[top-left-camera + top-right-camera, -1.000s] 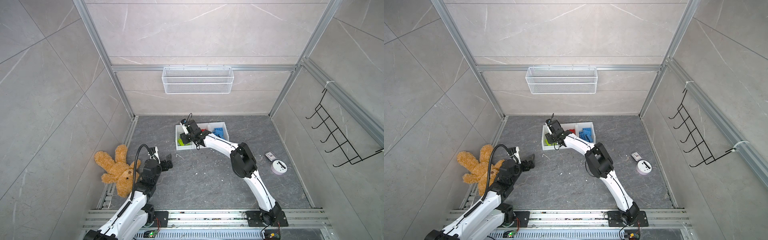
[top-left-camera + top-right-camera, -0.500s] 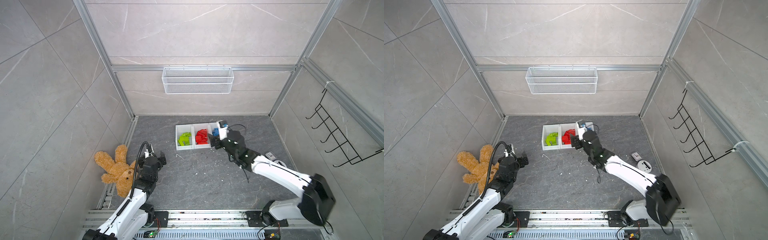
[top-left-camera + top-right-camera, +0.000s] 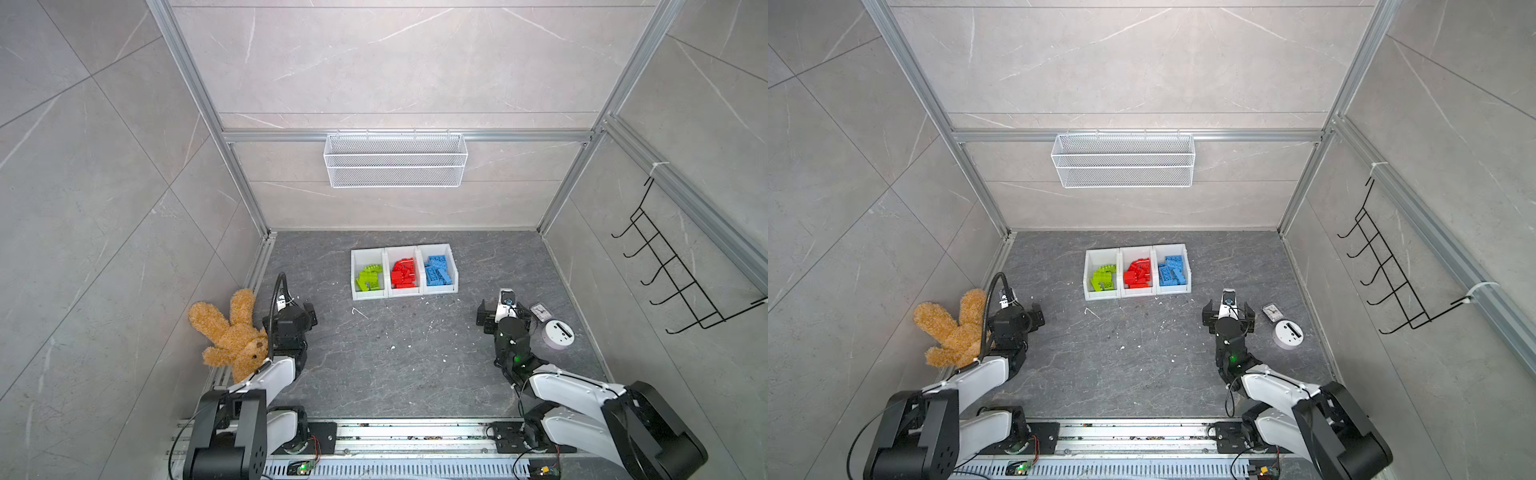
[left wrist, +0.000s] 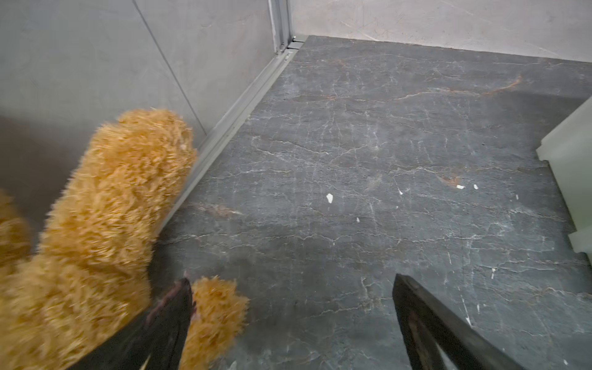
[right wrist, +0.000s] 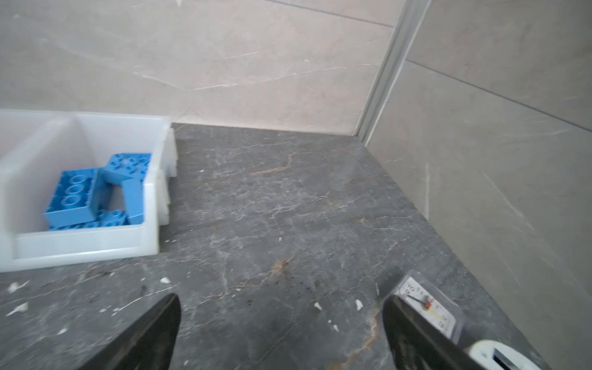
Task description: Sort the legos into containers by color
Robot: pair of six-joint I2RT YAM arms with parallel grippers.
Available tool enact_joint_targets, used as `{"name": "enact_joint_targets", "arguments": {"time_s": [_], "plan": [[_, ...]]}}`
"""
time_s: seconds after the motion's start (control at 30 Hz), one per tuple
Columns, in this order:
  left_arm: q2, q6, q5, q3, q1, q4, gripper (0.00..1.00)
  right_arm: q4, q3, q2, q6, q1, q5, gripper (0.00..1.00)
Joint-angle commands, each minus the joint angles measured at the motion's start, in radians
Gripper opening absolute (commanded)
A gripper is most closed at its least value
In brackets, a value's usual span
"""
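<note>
Three white containers stand side by side at the back of the floor in both top views. They hold green legos (image 3: 368,277) (image 3: 1102,277), red legos (image 3: 403,272) (image 3: 1137,272) and blue legos (image 3: 437,270) (image 3: 1171,270). The right wrist view shows the blue legos (image 5: 77,192) in their container (image 5: 86,250). My right gripper (image 3: 503,316) (image 5: 281,298) hangs open and empty over bare floor, in front and to the right of the containers. My left gripper (image 3: 301,311) (image 4: 291,280) is open at the left, holding nothing, with a teddy paw against one finger.
A brown teddy bear (image 3: 226,332) (image 4: 105,205) lies against the left wall. A small clock (image 3: 540,311) (image 5: 429,307) and a round white device (image 3: 559,333) lie right of my right gripper. A wire basket (image 3: 395,160) and a hook rack (image 3: 673,274) hang on the walls.
My right arm has drawn back from over the green container, past the blue one, to the right front, and its jaws have opened. My left gripper has pulled back slightly towards the teddy.
</note>
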Motion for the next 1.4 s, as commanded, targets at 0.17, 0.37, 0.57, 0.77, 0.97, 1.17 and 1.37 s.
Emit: {"name": "enact_joint_targets", "arguments": {"time_s": [0.17,0.37,0.57,0.77,0.97,1.17,1.37], "plan": [[0.162,0.072,0.168,-0.057,0.036,0.424,0.99,0.052,0.077,0.044,-0.054,-0.090,-0.012,1.00],[0.268,0.080,0.280,0.062,0.074,0.291,0.99,0.172,0.075,0.210,0.027,-0.215,-0.193,1.00],[0.270,0.074,0.293,0.064,0.083,0.293,1.00,0.253,0.061,0.272,0.009,-0.223,-0.255,1.00],[0.270,0.074,0.293,0.063,0.083,0.291,1.00,0.186,0.096,0.273,0.009,-0.240,-0.305,1.00],[0.270,0.074,0.293,0.063,0.083,0.292,1.00,0.066,0.160,0.286,0.039,-0.288,-0.393,1.00],[0.270,0.074,0.294,0.064,0.083,0.292,1.00,0.212,0.107,0.330,0.022,-0.313,-0.466,1.00],[0.270,0.074,0.293,0.063,0.083,0.292,1.00,0.139,0.136,0.326,0.024,-0.313,-0.479,1.00]]}}
